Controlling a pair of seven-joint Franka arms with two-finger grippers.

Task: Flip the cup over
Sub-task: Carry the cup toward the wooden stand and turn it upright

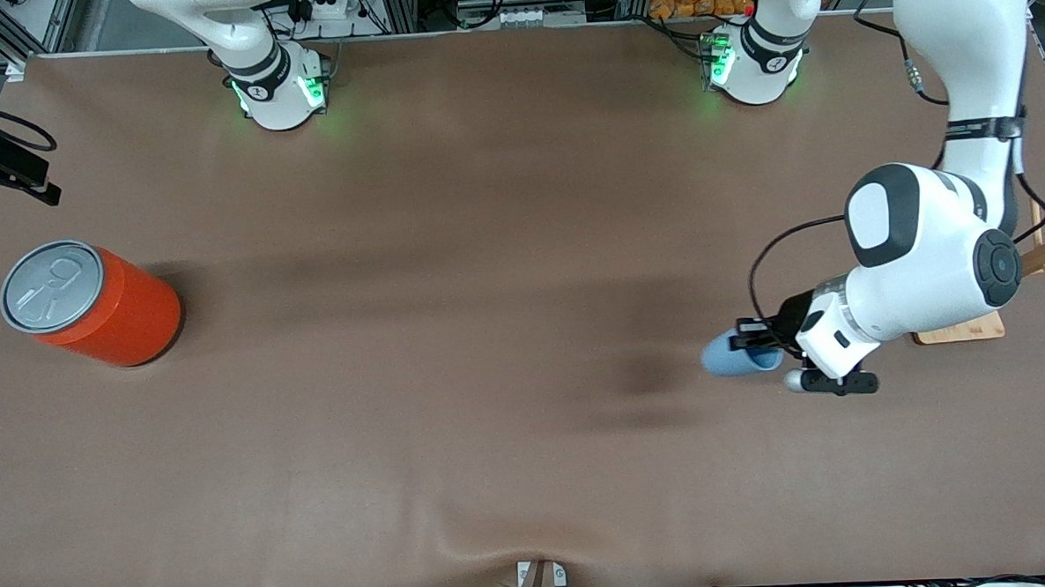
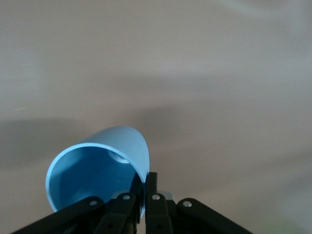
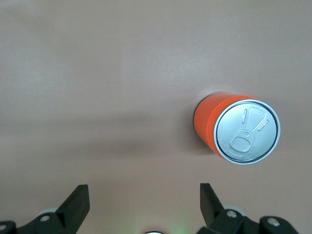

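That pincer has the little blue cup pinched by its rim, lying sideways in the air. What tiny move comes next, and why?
Probably a wrist turn. The left pincer is shut on the light-blue cup, held sideways above the table, so rotating should finish the flip before lowering.

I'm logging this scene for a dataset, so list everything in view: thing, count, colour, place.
cup: one, light blue, held tilted on its side in the air over the left arm's end of the table, its rim pinched by the left gripper.
can: one, orange-red with a grey pull-tab lid, upright at the right arm's end of the table.
wooden stand: one, light wood, at the left arm's end, partly hidden by the left arm.
table: one, brown cover.
left gripper: one, black fingers, shut on the cup's wall.
right gripper: one, black fingers, open, holding nothing, above the table near the can; this arm waits.
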